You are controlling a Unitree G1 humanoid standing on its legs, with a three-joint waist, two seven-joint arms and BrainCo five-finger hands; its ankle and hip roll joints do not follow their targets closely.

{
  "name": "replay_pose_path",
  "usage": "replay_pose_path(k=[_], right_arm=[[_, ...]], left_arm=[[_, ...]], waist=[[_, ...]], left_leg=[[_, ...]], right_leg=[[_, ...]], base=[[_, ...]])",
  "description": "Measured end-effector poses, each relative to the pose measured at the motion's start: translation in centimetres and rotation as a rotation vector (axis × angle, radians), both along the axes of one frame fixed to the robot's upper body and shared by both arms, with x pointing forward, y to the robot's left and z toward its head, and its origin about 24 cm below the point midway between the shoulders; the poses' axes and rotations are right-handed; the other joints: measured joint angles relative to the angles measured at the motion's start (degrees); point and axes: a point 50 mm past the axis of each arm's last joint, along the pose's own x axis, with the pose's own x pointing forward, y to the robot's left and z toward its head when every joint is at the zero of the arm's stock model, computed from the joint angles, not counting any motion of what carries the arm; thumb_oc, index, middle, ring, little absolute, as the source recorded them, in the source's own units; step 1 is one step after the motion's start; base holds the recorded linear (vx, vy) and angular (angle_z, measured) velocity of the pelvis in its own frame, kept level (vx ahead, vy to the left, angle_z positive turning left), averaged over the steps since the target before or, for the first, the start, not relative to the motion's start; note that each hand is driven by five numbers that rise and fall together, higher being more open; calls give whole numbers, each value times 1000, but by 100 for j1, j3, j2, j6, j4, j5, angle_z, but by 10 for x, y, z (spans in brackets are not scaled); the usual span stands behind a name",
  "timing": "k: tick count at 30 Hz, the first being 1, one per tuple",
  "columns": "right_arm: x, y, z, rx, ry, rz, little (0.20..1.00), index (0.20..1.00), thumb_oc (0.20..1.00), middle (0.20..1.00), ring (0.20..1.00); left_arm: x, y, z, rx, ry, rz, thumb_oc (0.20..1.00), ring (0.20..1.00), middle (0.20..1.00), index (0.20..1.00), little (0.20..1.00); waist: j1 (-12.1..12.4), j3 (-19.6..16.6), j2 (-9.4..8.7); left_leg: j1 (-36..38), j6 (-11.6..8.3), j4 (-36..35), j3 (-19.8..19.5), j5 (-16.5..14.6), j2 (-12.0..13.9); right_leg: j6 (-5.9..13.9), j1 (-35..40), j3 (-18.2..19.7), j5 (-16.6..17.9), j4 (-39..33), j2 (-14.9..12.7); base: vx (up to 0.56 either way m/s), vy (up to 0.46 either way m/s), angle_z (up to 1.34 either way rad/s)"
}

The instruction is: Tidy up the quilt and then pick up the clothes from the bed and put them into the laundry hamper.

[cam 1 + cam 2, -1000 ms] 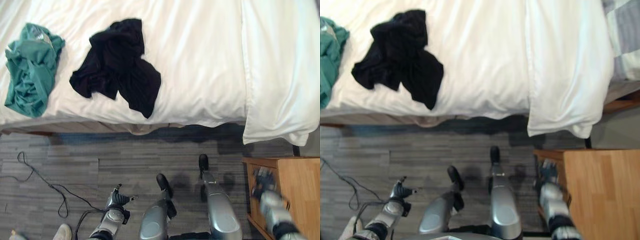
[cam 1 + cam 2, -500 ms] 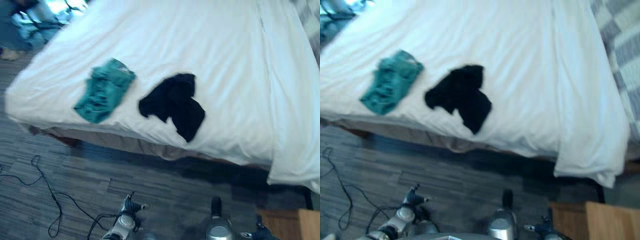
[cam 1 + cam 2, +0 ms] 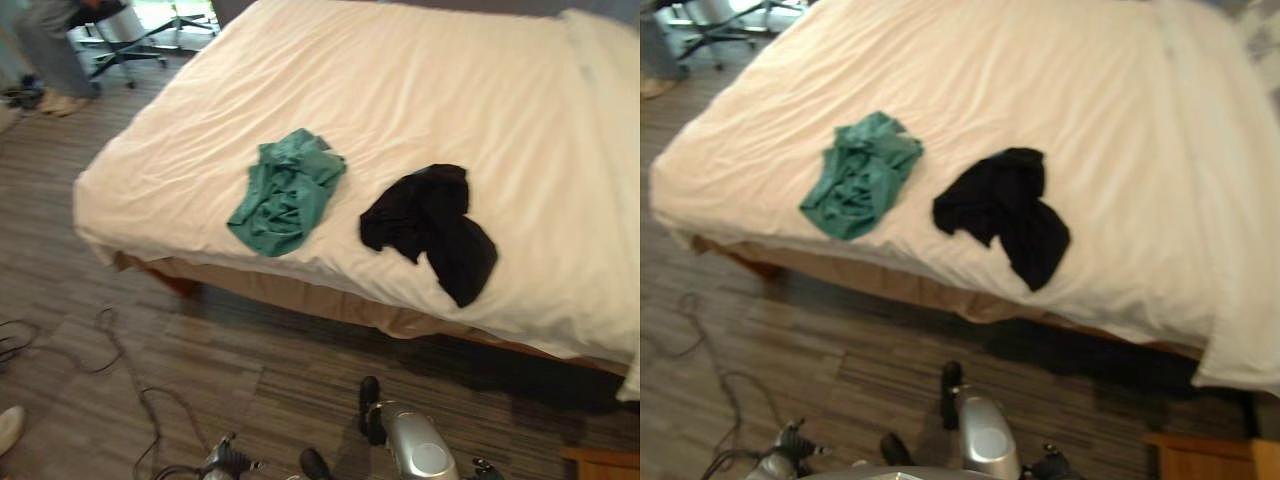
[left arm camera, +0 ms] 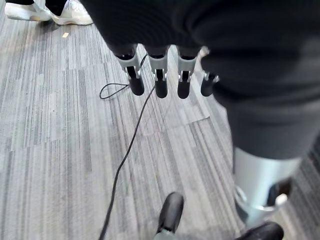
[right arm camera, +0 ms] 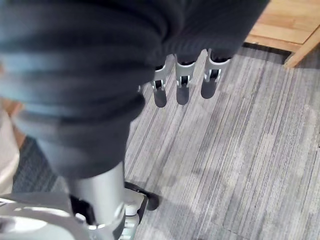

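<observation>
A white quilt (image 3: 420, 90) lies spread over the bed with light wrinkles. On it, near the bed's near edge, a crumpled green garment (image 3: 286, 192) lies left of a crumpled black garment (image 3: 430, 225). Both hands hang low over the floor, well short of the bed. My left hand (image 3: 790, 445) shows at the lower left; its fingers (image 4: 157, 80) are straight and empty. My right hand (image 3: 1050, 462) shows at the bottom; its fingers (image 5: 182, 85) also hang straight with nothing in them.
Grey plank floor runs between me and the bed. A wooden nightstand (image 3: 1215, 458) stands at the lower right. A person's legs (image 3: 45, 55) and an office chair (image 3: 130, 25) are past the bed's far left corner. A white shoe (image 3: 8, 425) is at my left.
The camera has swung up and left, so more of the bed shows. The clothes lie as before on the quilt. Both hands now sit lower in the picture.
</observation>
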Motion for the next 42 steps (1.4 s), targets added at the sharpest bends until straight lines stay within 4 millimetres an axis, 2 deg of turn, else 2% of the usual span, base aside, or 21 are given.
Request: replay_pose_path(k=[1, 2, 4, 5, 7, 8, 9, 10, 11, 12, 14, 18, 19, 20, 21, 24, 27, 31, 36, 38, 42], right_arm=[[-2, 2, -1, 6, 13, -8, 1000, 1000, 1000, 1000, 1000], [3, 1, 0, -5, 3, 5, 1000, 1000, 1000, 1000, 1000], [15, -11, 6, -42, -40, 16, 1000, 1000, 1000, 1000, 1000], [30, -14, 10, -57, -76, 20, 1000, 1000, 1000, 1000, 1000], [43, -17, 16, -68, -120, 30, 1000, 1000, 1000, 1000, 1000], [57, -15, 20, -66, -160, 41, 1000, 1000, 1000, 1000, 1000], [59, -16, 22, -70, -171, 46, 1000, 1000, 1000, 1000, 1000], [66, -20, 26, -84, -189, 53, 1000, 1000, 1000, 1000, 1000], [71, -29, 31, -111, -196, 74, 1000, 1000, 1000, 1000, 1000], [75, -30, 34, -122, -211, 105, 1000, 1000, 1000, 1000, 1000], [90, -29, 45, -156, -278, 196, 1000, 1000, 1000, 1000, 1000], [91, -23, 44, -166, -266, 275, 1000, 1000, 1000, 1000, 1000], [92, -17, 43, -161, -267, 305, 1000, 1000, 1000, 1000, 1000], [99, -3, 44, -137, -290, 347, 1000, 1000, 1000, 1000, 1000], [102, 5, 44, -121, -301, 348, 1000, 1000, 1000, 1000, 1000], [100, 49, 37, 9, -308, 384, 1000, 1000, 1000, 1000, 1000], [94, 53, 33, 37, -290, 375, 1000, 1000, 1000, 1000, 1000], [80, 28, 26, 20, -234, 198, 1000, 1000, 1000, 1000, 1000], [47, -26, 25, -76, -196, -67, 1000, 1000, 1000, 1000, 1000], [46, -52, 44, -132, -312, -139, 1000, 1000, 1000, 1000, 1000], [53, -98, 100, -308, -532, -57, 1000, 1000, 1000, 1000, 1000]], left_arm=[[-3, 5, 1, 15, 6, -8, 1000, 1000, 1000, 1000, 1000], [-10, 9, 0, 34, 28, 0, 1000, 1000, 1000, 1000, 1000], [-9, 7, 1, 37, 1, 21, 1000, 1000, 1000, 1000, 1000], [0, 11, 4, 54, -25, -7, 1000, 1000, 1000, 1000, 1000], [12, 8, 8, 54, -64, -30, 1000, 1000, 1000, 1000, 1000], [19, 7, 10, 53, -88, -54, 1000, 1000, 1000, 1000, 1000], [32, 3, 13, 46, -121, -73, 1000, 1000, 1000, 1000, 1000], [48, -10, 15, 20, -155, -92, 1000, 1000, 1000, 1000, 1000], [65, -19, 21, 2, -216, -111, 1000, 1000, 1000, 1000, 1000], [67, -21, 21, -6, -217, -114, 1000, 1000, 1000, 1000, 1000], [74, -37, 22, -39, -231, -172, 1000, 1000, 1000, 1000, 1000], [87, -55, 27, -86, -278, -209, 1000, 1000, 1000, 1000, 1000], [87, -53, 27, -83, -276, -206, 1000, 1000, 1000, 1000, 1000], [83, -50, 25, -77, -258, -196, 1000, 1000, 1000, 1000, 1000], [82, -49, 24, -73, -253, -192, 1000, 1000, 1000, 1000, 1000], [75, -34, 23, -49, -233, -151, 1000, 1000, 1000, 1000, 1000], [46, -11, 14, -6, -154, -61, 1000, 1000, 1000, 1000, 1000], [-18, 16, 1, 33, -7, 156, 1000, 1000, 1000, 1000, 1000], [-59, 33, -1, 31, -8, 502, 1000, 1000, 1000, 1000, 1000], [-54, 49, 8, 67, -104, 595, 1000, 1000, 1000, 1000, 1000], [-16, 90, 54, 147, -452, 598, 1000, 1000, 1000, 1000, 1000]], waist=[[37, 7, -121], [209, 31, -204], [346, 26, -45], [318, 13, -77], [253, 4, -122], [237, -20, -149], [116, 29, -212], [176, 110, 60], [336, 22, 132], [373, 75, 36], [254, -45, 54], [203, -235, 333], [220, -245, 350], [227, -284, 445], [197, -302, 443], [532, -325, 270], [556, -307, 306], [603, -424, 395], [706, -694, 452], [683, -719, 459], [633, -756, 428]], left_leg=[[-214, -381, 890, -64, -135, 62], [-1143, -821, 3541, -203, -214, 710], [-1717, -975, 4625, -451, 429, 1096], [-1799, -794, 4442, -272, 268, 1262], [-1526, -655, 3025, -193, 123, 1198], [-985, -517, 1272, -221, 130, 1019], [-944, -586, 791, -319, 240, 970], [-744, -466, 8, -743, 441, 1148], [-596, -561, -361, -1331, 671, 1448], [-337, -440, -357, -1386, 799, 1616], [-324, -594, -276, -1880, 691, 1494], [-573, -617, -308, -1743, 666, 1096], [-600, -563, -310, -1719, 676, 993], [-621, -295, -266, -1565, 869, 862], [-618, -251, -266, -1553, 770, 812], [-671, 55, -267, -1293, 506, 332], [-651, 211, -280, -1459, 351, 143], [-644, 218, -309, -1457, 243, 96], [-547, 216, -309, -1449, 238, 134], [-565, 216, -309, -1445, 238, 151], [-558, 231, -308, -1442, 303, 129]], right_leg=[[-70, 177, 179, -24, -84, -4], [-607, 621, 446, 237, -516, 70], [-551, 896, 752, 325, -951, 349], [-266, 1013, 1004, 604, -1320, 419], [-151, 1190, 1288, 863, -1616, 554], [106, 1358, 1495, 824, -1890, 616], [503, 1386, 1478, 685, -1888, 681], [679, 1164, 913, -57, -1264, 615], [-77, 632, 997, -355, -300, 217], [-329, 666, 1002, -194, -154, 239], [-83, 1022, 1163, 33, -615, 212], [72, 1401, 1235, 224, -1120, 156], [102, 1394, 1302, 237, -1132, 128], [287, 1386, 1438, 241, -1146, 108], [371, 1385, 1442, 230, -1134, 56], [627, 1047, 930, 256, -869, -466], [730, 1084, 1358, 118, -884, -482], [910, 1390, 1400, 381, -1476, -500], [904, 1700, 1337, 592, -1893, -441], [907, 1704, 1328, 595, -1908, -429], [939, 1922, 1293, 793, -2237, -427]], base=[[190, 14, -7], [192, 143, -49], [183, 328, -89], [128, 465, -94], [102, 469, -108], [98, 553, -105], [124, 654, -93], [84, 285, -98], [131, 379, -129], [134, 434, -142], [120, 523, -73], [-20, 398, -21], [-187, 383, -38], [-164, 258, -30], [-185, 254, -17], [-131, 245, -23], [-1, 75, 27], [80, 1, 4], [78, -14, 3], [0, 0, 0], [0, 0, 0]])
